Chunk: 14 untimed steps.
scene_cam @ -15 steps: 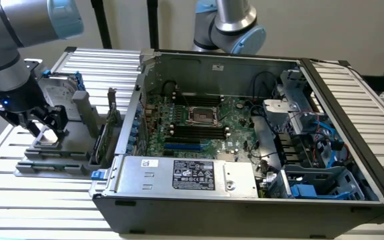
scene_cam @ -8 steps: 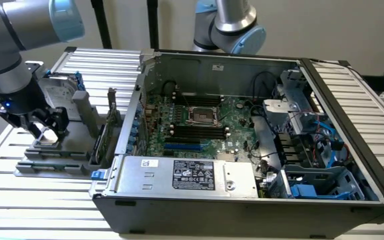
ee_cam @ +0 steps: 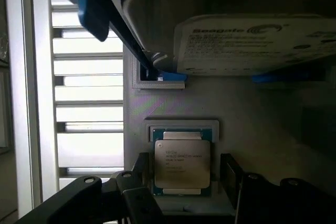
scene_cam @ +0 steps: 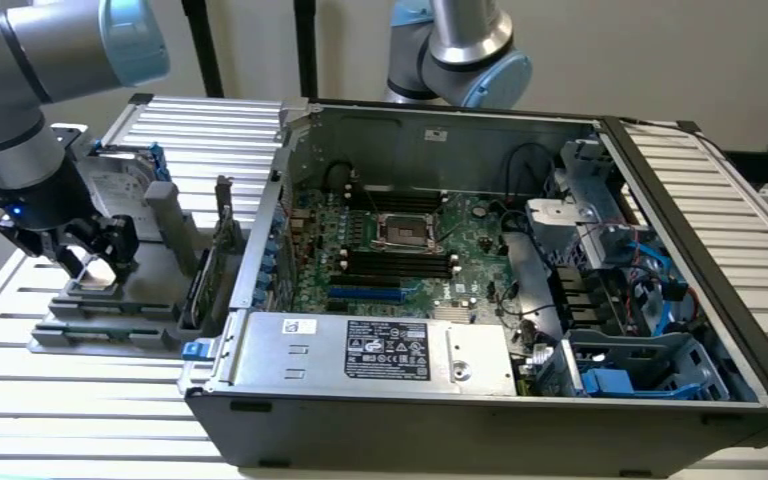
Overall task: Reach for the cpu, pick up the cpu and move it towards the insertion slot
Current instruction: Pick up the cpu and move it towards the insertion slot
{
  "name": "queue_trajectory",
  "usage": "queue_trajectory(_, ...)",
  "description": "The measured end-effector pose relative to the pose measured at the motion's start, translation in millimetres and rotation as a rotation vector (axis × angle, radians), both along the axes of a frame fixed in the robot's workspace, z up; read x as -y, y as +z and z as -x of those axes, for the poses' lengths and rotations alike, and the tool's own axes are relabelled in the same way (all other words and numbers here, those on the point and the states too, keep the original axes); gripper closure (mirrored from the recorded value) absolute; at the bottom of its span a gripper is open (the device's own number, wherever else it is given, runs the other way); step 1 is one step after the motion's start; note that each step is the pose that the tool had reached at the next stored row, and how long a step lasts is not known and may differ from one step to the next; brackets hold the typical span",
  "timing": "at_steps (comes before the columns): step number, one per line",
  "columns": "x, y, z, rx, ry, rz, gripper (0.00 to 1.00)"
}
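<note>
The cpu (ee_cam: 182, 163) lies flat in its grey holder (ee_cam: 262, 129) outside the case, well apart from the insertion slot (scene_cam: 404, 230). The gripper (ee_cam: 184, 171) straddles it, its 2 fingers (ee_cam: 229, 169) open and seemingly not yet touching. Closing evenly on both edges should keep it level.

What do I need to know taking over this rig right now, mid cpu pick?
The end effector is open and lowered over the gray fixture outside the case. Its fingers flank the cpu without closing on it.
The cpu sits flat in its holder, near the hard drive.
The insertion slot is on the motherboard inside the open case.
Done: reach.
Left: grasp, lift, carry towards the slot.
</note>
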<state>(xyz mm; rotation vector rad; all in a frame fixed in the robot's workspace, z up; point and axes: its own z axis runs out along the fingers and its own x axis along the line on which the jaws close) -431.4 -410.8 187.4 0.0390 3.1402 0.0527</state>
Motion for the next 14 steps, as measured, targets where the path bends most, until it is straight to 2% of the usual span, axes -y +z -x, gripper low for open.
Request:
queue_trajectory(8, -3.2, -0.8, 2.4, 0.0, 0.0, 0.0, 0.35)
queue_trajectory(14, -3.5, -1.6, 3.0, -0.0001, 0.0, 0.0001, 0.35)
